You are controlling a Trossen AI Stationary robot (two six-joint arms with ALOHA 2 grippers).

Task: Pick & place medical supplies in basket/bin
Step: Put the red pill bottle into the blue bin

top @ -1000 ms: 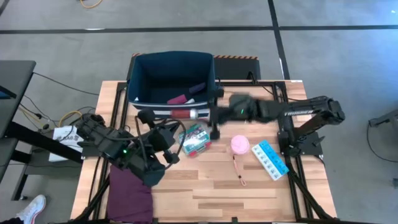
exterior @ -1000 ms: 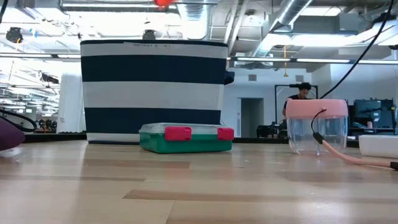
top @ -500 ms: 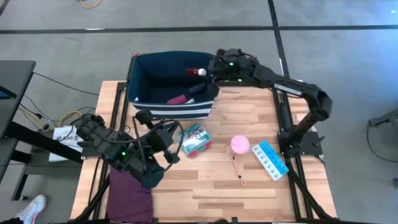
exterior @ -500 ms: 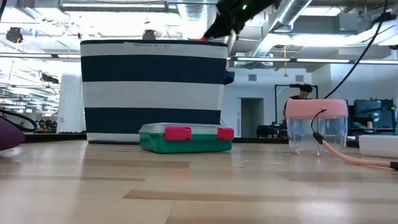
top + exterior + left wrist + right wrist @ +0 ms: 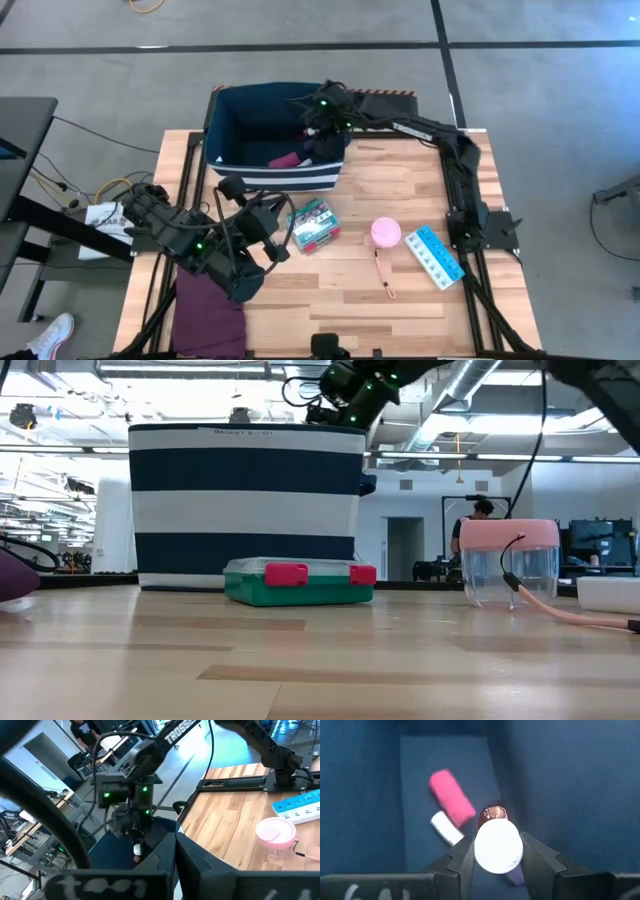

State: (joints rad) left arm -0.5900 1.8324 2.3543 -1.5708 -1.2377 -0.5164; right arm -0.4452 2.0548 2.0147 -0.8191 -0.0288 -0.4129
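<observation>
The right gripper (image 5: 322, 112) hung over the right end of the navy striped bin (image 5: 230, 125), reaching down past its rim; in the right wrist view its fingers (image 5: 542, 857) were clamped on a white-capped tube (image 5: 498, 845) with a reddish body, held end-on above the bin's floor. Beneath it on that floor lay a magenta roll (image 5: 451, 797), a small white piece (image 5: 446, 828) touching the roll's end, and a purple roll (image 5: 515, 876) mostly hidden behind the tube. In the low view the right gripper (image 5: 345, 395) showed just above the bin's top edge.

The left gripper (image 5: 272, 235) waited at the front left of the wooden table (image 5: 400, 300), beside the folded purple cloth (image 5: 208, 305); its fingers were together.

On the table in front of the bin lay the green-red clear packet (image 5: 312, 224); to its right stood the pink round tub (image 5: 386, 233), with a pink cord (image 5: 383, 272) trailing toward the front edge; the blue-white pill strip (image 5: 435, 256) lay just right of the tub, apart from it.
</observation>
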